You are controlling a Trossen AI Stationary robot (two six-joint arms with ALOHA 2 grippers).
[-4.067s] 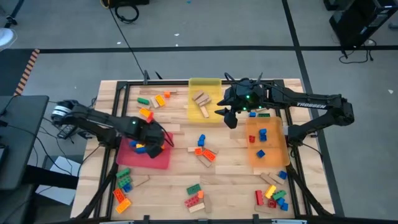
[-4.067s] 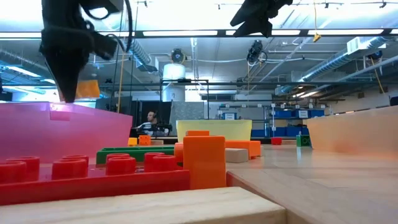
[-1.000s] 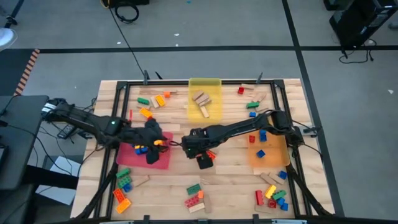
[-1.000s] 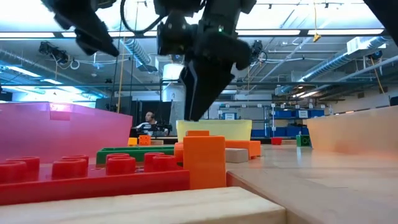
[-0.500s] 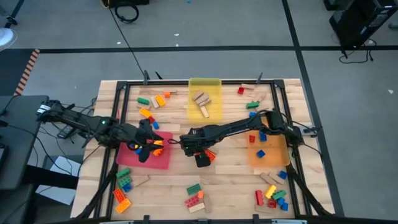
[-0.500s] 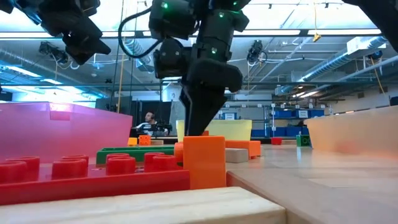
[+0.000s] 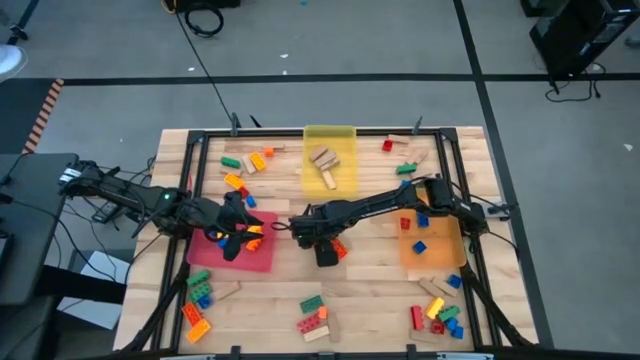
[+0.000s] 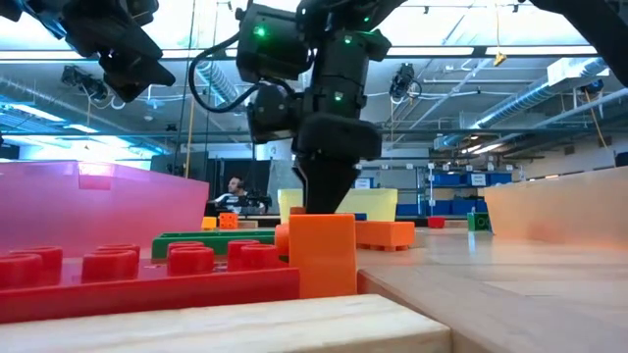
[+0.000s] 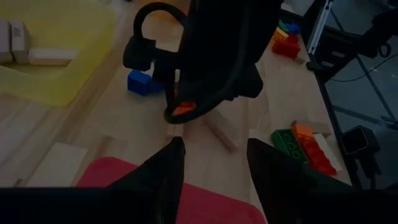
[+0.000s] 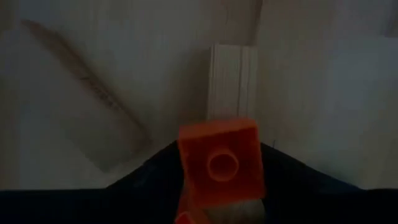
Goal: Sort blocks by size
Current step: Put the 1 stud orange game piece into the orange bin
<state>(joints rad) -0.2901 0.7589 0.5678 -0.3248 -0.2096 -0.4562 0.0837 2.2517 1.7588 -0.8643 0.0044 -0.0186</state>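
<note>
Right gripper [image 7: 327,252] is down at mid-tabletop [image 7: 375,300], its jaws narrowing around a small orange brick [image 10: 219,163], so we're mid-pick. Next it needs a firm squeeze, then a lift. Left gripper [image 9: 211,163] hangs half-open and empty over the red tray [image 7: 262,258].

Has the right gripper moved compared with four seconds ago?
Yes. The right gripper went from beside the yellow tray down toward the table's middle, over an orange brick.
</note>
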